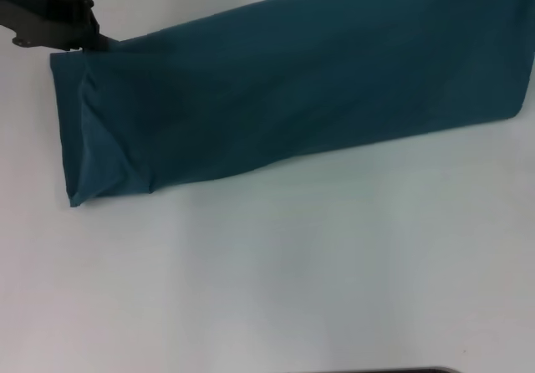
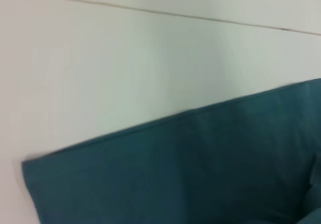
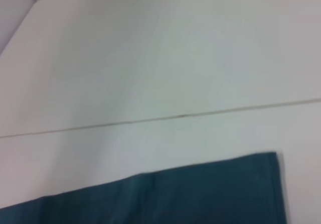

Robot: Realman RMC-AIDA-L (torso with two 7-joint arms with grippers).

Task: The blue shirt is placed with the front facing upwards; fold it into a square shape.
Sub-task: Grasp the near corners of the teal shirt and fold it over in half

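The blue shirt (image 1: pixel 292 89) lies on the white table as a long folded band, running from the left side up to the far right, plain teal side up with no lettering showing. At its left end a flap (image 1: pixel 100 160) is tucked diagonally. My left gripper (image 1: pixel 90 42) sits at the band's far left corner, its dark fingers closed together on the fabric edge. The left wrist view shows the shirt (image 2: pixel 200 174) flat with one corner, and the right wrist view shows the shirt's (image 3: pixel 190 199) other end. The right gripper just shows at the shirt's far right corner.
The white table (image 1: pixel 276 281) stretches wide in front of the shirt. A thin seam in the tabletop (image 3: pixel 180 116) runs beyond the shirt's far edge. A dark object (image 1: pixel 393 370) peeks in at the near edge.
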